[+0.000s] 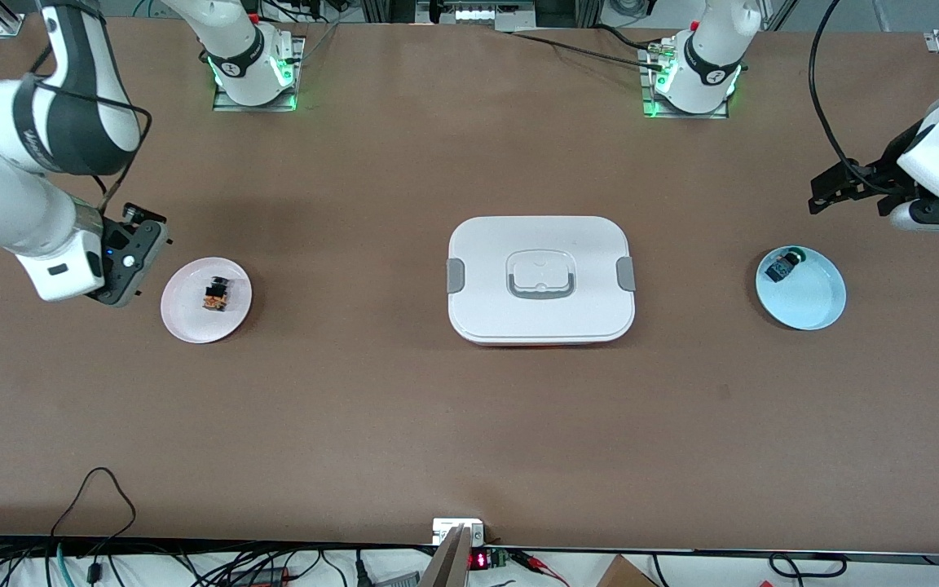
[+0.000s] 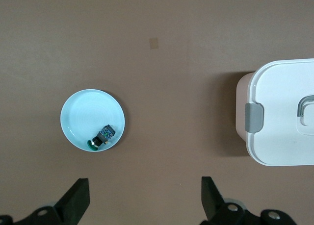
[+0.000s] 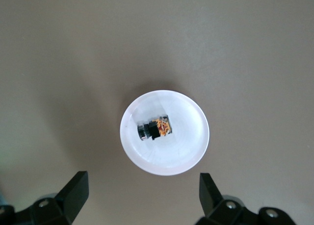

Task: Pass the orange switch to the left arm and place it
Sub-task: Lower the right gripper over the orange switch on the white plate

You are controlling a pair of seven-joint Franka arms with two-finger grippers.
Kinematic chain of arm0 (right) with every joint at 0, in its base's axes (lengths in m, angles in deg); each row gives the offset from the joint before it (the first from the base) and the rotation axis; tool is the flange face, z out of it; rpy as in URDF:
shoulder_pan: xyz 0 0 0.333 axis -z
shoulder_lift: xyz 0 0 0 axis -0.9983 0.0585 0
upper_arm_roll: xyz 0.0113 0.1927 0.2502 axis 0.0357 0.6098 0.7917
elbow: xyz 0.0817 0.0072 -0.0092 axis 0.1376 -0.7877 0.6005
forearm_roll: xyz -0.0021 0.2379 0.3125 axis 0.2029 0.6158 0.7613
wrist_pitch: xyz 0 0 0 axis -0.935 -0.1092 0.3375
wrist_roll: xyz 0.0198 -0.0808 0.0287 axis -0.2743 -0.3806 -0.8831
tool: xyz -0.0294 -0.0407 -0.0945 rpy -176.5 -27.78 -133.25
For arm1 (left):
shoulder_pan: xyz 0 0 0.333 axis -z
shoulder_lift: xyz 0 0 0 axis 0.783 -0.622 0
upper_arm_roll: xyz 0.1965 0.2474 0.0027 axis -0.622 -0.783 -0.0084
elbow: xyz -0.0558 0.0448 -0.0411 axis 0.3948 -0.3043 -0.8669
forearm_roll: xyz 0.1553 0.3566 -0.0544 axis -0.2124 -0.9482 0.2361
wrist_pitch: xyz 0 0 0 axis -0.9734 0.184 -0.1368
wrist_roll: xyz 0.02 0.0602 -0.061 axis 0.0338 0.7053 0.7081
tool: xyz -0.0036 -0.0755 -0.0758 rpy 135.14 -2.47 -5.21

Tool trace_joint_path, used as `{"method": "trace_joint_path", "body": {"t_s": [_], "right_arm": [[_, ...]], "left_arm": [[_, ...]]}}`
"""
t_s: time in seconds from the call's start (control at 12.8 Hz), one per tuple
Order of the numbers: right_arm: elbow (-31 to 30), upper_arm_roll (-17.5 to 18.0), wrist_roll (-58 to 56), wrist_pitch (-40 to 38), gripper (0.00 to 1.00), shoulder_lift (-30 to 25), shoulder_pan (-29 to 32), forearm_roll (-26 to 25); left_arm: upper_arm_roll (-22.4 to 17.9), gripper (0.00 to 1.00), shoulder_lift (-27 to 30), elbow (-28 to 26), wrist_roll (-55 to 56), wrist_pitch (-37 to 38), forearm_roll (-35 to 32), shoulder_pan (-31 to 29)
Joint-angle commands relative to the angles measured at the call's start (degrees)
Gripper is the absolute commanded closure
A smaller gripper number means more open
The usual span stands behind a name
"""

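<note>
The orange switch (image 1: 217,294) lies on a pale pink plate (image 1: 192,322) toward the right arm's end of the table. It also shows in the right wrist view (image 3: 157,128) on that plate (image 3: 189,146). My right gripper (image 1: 121,281) hangs open and empty over the bare table beside this plate; its own view shows it open (image 3: 142,193). The white box (image 1: 540,279) sits closed at the table's middle. My left gripper (image 1: 826,192) is open and empty (image 2: 144,195) over the bare table beside a light blue plate (image 1: 812,302).
The light blue plate (image 2: 86,117) holds a black-blue component with a green end (image 1: 783,267), also seen in the left wrist view (image 2: 102,136). The box's corner and grey clip (image 2: 253,117) show there too. Cables lie along the table's near edge.
</note>
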Motion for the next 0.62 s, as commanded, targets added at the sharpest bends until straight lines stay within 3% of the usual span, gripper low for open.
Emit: {"method": "trace_joint_path", "body": {"t_s": [0.0, 0.55], "right_arm": [[-7.68, 0.39, -4.98, 9.71, 0.00, -0.69, 0.87, 0.92], [-22.90, 0.56, -9.57, 27.49, 0.00, 1.42, 1.83, 0.84]], "left_arm": [[0.17, 0.00, -0.85, 2.16, -0.62, 1.54, 0.15, -0.26], [0.17, 0.00, -1.03, 2.34, -0.62, 2.33, 0.15, -0.26]]}}
